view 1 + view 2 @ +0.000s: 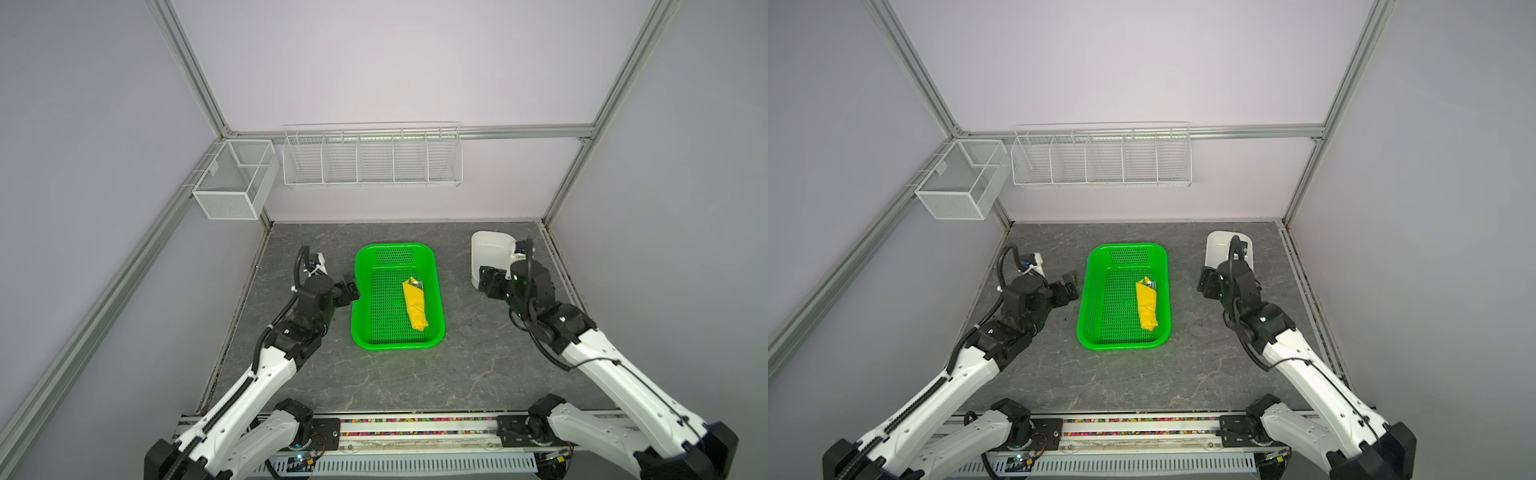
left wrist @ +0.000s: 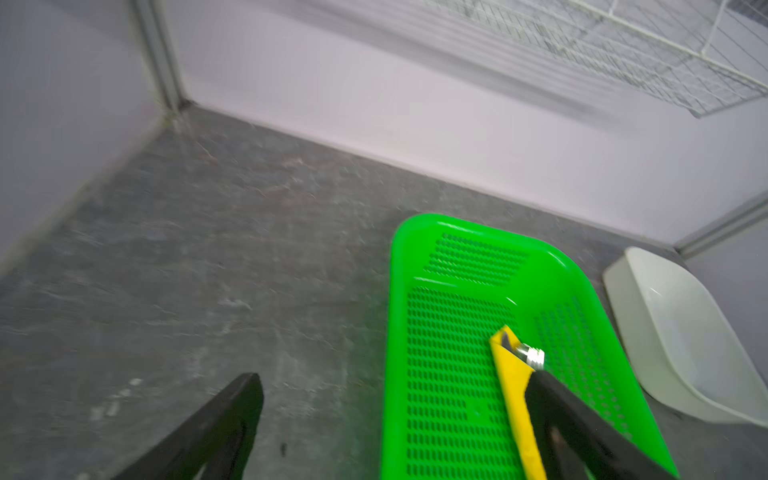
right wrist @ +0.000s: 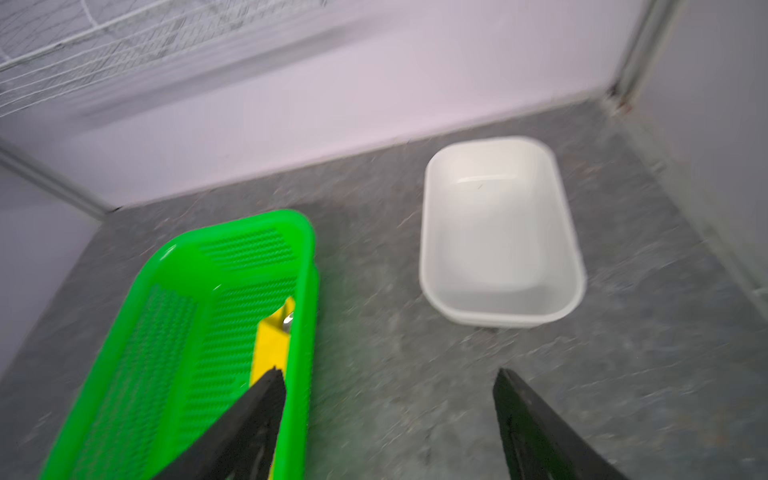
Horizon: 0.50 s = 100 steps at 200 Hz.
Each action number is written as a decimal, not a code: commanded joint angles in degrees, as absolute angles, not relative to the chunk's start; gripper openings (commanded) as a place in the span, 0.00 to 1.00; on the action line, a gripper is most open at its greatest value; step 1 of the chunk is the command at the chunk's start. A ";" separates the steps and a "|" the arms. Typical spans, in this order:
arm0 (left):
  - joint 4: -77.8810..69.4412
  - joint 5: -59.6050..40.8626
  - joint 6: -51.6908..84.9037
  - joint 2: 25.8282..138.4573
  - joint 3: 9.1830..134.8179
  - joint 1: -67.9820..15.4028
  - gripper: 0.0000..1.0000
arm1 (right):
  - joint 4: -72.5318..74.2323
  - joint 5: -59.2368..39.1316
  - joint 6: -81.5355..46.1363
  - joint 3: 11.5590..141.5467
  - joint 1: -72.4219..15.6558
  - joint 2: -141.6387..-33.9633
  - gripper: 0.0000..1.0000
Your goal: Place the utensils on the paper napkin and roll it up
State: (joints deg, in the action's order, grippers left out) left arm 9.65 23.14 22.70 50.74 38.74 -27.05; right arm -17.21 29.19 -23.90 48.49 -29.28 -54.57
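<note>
Napkin (image 1: 414, 305): rolled around utensils (image 2: 532, 357), lay in green basket (image 1: 395, 255).
Left fingers (image 2: 220, 424): were spread, empty.
Right fingers (image 3: 253, 419): were spread, empty.

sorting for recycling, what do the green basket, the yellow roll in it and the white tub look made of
Green perforated basket: moulded plastic, glossy; highlights on the rim, regular slots. Yellow rolled napkin: thin paper, matte; creased folds. Silver utensil ends poking out: likely metal, shiny. White oblong tub: probably plastic, smooth, slight sheen.
</note>
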 commanded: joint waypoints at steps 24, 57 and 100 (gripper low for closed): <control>0.90 38.89 15.70 51.22 30.79 -17.28 1.00 | 4.58 46.74 -2.15 30.74 -24.55 -56.02 0.90; -9.49 36.06 16.22 55.19 26.82 -5.61 1.00 | 13.59 37.08 -2.86 25.73 -16.16 -64.11 0.89; -21.25 32.73 9.34 65.22 24.78 -4.35 0.99 | 31.19 28.10 2.13 23.73 -13.89 -75.55 0.88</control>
